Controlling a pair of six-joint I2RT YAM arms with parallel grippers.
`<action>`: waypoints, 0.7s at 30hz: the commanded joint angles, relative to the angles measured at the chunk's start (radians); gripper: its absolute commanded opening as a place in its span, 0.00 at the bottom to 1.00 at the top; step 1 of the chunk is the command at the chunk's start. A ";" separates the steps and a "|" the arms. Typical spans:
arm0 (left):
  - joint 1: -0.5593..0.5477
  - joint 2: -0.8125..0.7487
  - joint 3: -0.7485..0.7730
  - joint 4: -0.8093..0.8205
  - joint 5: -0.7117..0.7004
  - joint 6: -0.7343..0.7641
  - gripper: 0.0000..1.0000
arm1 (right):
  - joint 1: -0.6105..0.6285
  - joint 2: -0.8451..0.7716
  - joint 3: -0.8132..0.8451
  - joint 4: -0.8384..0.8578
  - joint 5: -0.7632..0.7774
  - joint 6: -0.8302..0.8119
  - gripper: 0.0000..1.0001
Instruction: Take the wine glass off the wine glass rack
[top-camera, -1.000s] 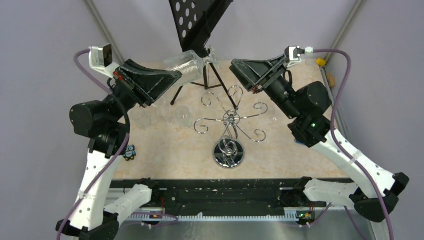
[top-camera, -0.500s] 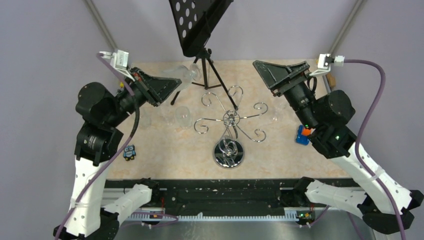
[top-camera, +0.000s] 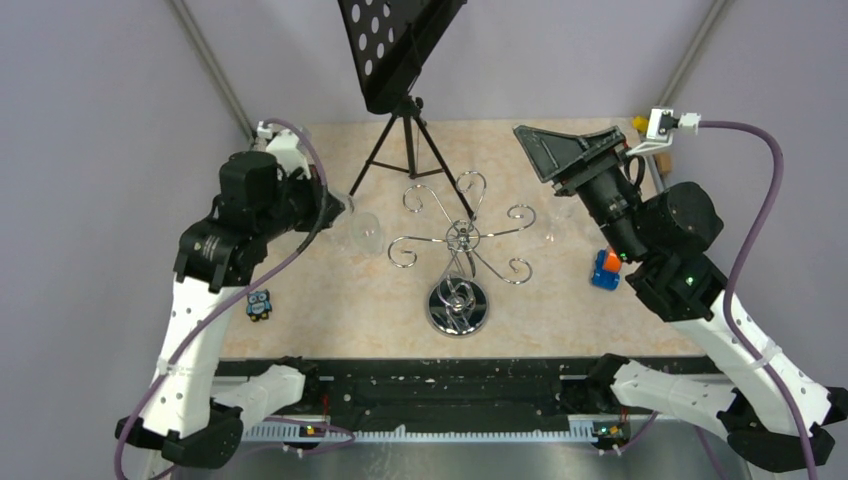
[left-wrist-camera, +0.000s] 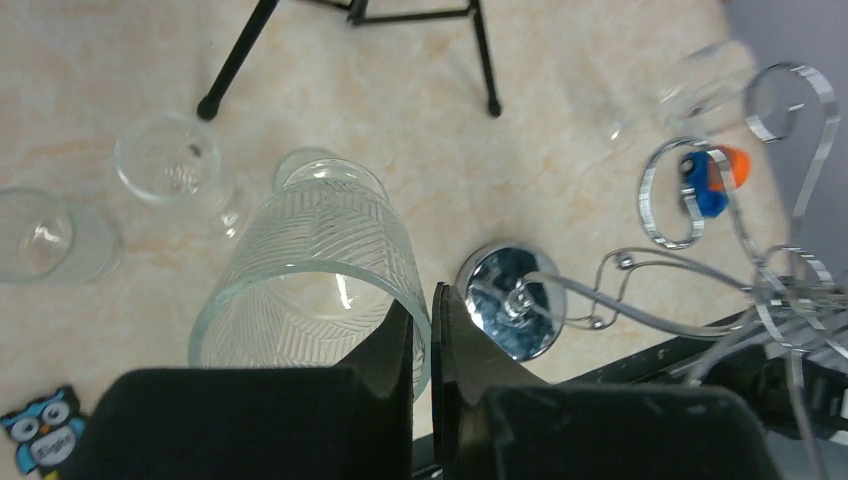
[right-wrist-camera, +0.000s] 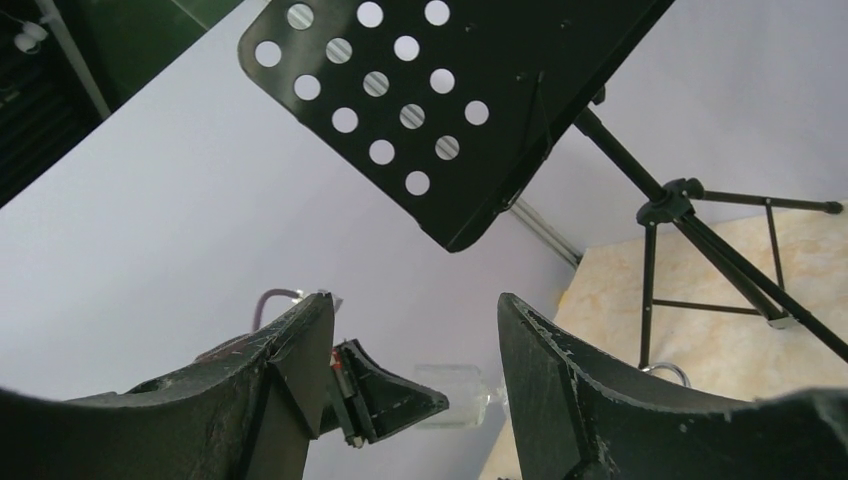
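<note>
A beige marbled desk (top-camera: 330, 310) sits between plain lavender-grey walls (top-camera: 100, 120), with a black music stand (top-camera: 400, 45) on its tripod at the far edge. The chrome wine glass rack (top-camera: 457, 305) stands mid-desk. To its left, the left end effector (left-wrist-camera: 422, 330) is clamped on the rim of a ribbed wine glass (left-wrist-camera: 310, 260). The glass is held off the rack, above loose glasses (left-wrist-camera: 170, 160) standing on the desk. The right end effector (right-wrist-camera: 415, 330) gapes empty, raised toward the stand.

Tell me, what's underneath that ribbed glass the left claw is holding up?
Beneath the ribbed glass, pinched in the left gripper, lies the beige tabletop. A second clear glass shows its rim just beyond it; the rest of that glass is covered.
</note>
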 joint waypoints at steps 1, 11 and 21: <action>0.000 0.026 -0.021 -0.083 -0.093 0.084 0.00 | -0.004 -0.017 0.035 -0.028 0.027 -0.043 0.61; 0.002 0.064 -0.182 -0.095 -0.161 0.076 0.00 | -0.004 -0.041 0.016 -0.046 0.056 -0.059 0.61; 0.000 0.166 -0.218 0.080 0.253 0.055 0.00 | -0.003 -0.079 0.000 -0.053 0.077 -0.063 0.61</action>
